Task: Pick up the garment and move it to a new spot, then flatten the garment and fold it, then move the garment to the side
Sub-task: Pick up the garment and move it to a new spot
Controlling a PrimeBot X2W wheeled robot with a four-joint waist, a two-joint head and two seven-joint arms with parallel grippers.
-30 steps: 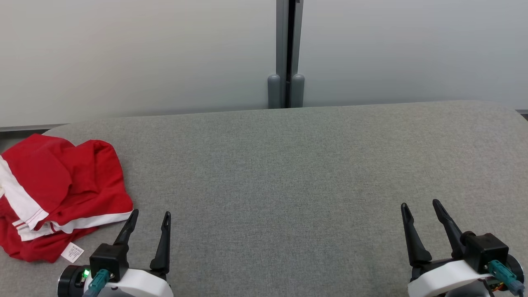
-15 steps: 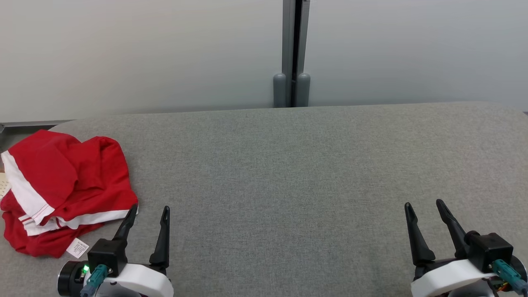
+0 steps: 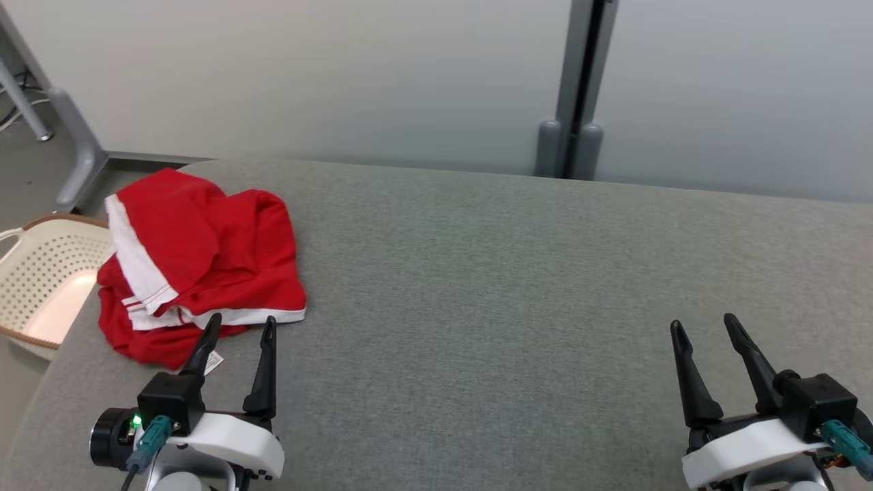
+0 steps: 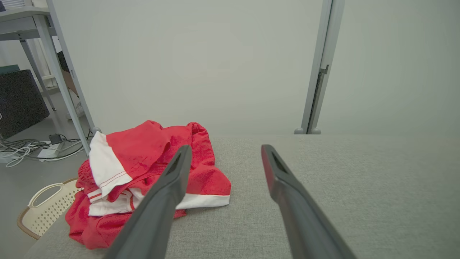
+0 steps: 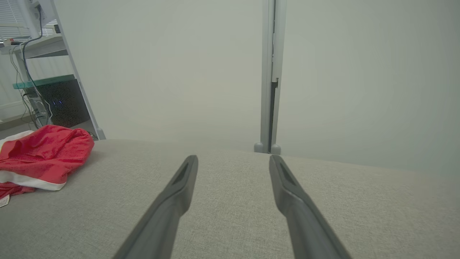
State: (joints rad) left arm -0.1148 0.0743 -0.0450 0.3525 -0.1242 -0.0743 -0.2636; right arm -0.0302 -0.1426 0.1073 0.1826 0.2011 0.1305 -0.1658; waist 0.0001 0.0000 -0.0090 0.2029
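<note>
A crumpled red garment [image 3: 204, 266] with white trim lies near the left end of the grey padded table [image 3: 511, 286]. It also appears in the left wrist view [image 4: 143, 172] and at the left edge of the right wrist view [image 5: 43, 154]. My left gripper [image 3: 239, 326] is open, its fingertips just short of the garment's near edge, touching nothing. In its own view the left gripper [image 4: 224, 151] points past the garment's right side. My right gripper [image 3: 706, 326] stands open over bare table at the lower right, and its own view shows the right gripper [image 5: 233, 160] holding nothing.
A cream perforated basket [image 3: 41, 273] sits on the floor off the table's left end, also seen in the left wrist view [image 4: 46, 212]. A pale partition wall with a grey post [image 3: 580, 88] runs behind the table. Table legs and cables stand at far left.
The head camera has turned left, so the whole picture has shifted right and the basket has come into view. Both grippers stay open and have moved a little.
</note>
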